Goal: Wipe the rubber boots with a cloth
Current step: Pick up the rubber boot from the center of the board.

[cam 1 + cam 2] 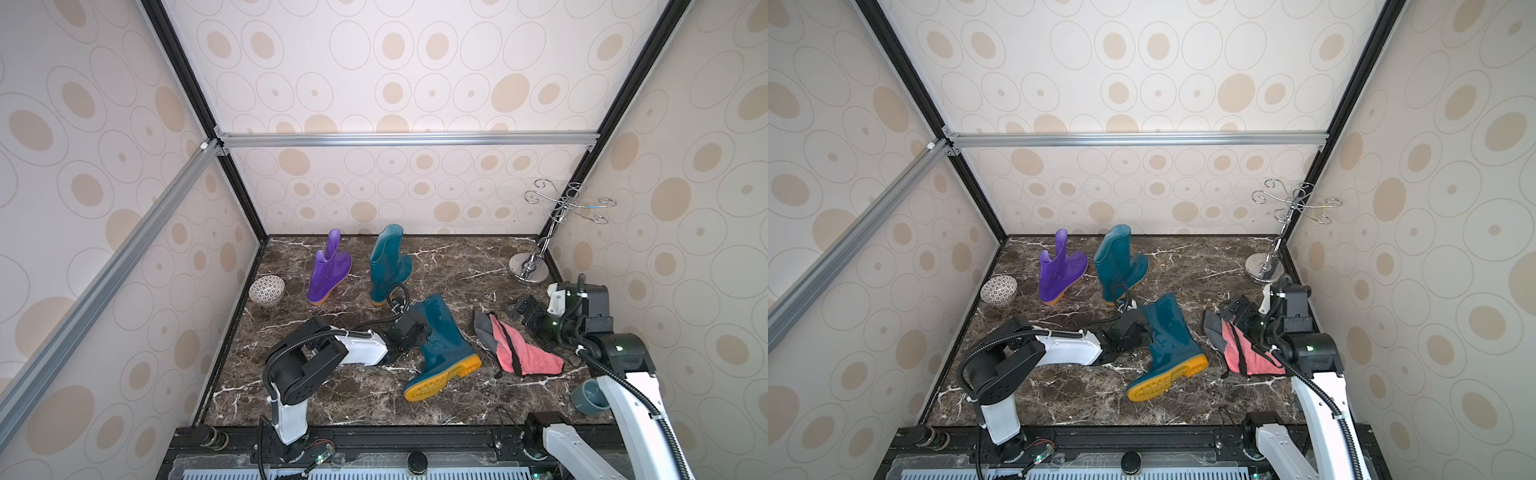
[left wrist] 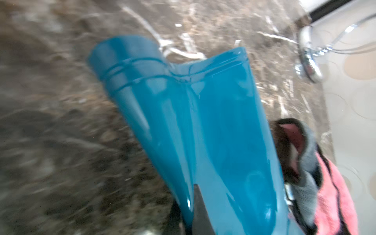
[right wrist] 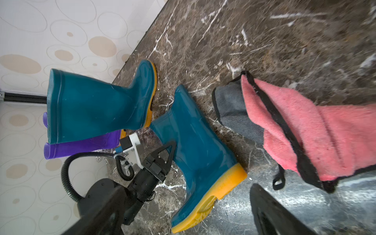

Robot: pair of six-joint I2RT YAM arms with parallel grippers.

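A teal rubber boot [image 1: 442, 349] [image 1: 1169, 340] lies on its side mid-table, its yellow sole toward the front. My left gripper [image 1: 415, 332] [image 2: 188, 205] is shut on the wall of its shaft [image 2: 203, 132], also seen in the right wrist view [image 3: 168, 154]. Upright at the back stand another teal boot [image 1: 388, 262] [image 3: 91, 105] and a purple boot [image 1: 328, 270]. The pink cloth [image 1: 519, 349] [image 3: 305, 132] with black edging lies crumpled to the right of the fallen boot. My right gripper [image 1: 521, 309] stands open just behind the cloth, holding nothing; both fingers show in its wrist view.
A patterned bowl [image 1: 267, 290] rests at the left wall. A chrome hook stand [image 1: 530, 266] occupies the back right corner. A teal cup [image 1: 588, 397] sits front right, under the right arm. Patterned walls close in three sides.
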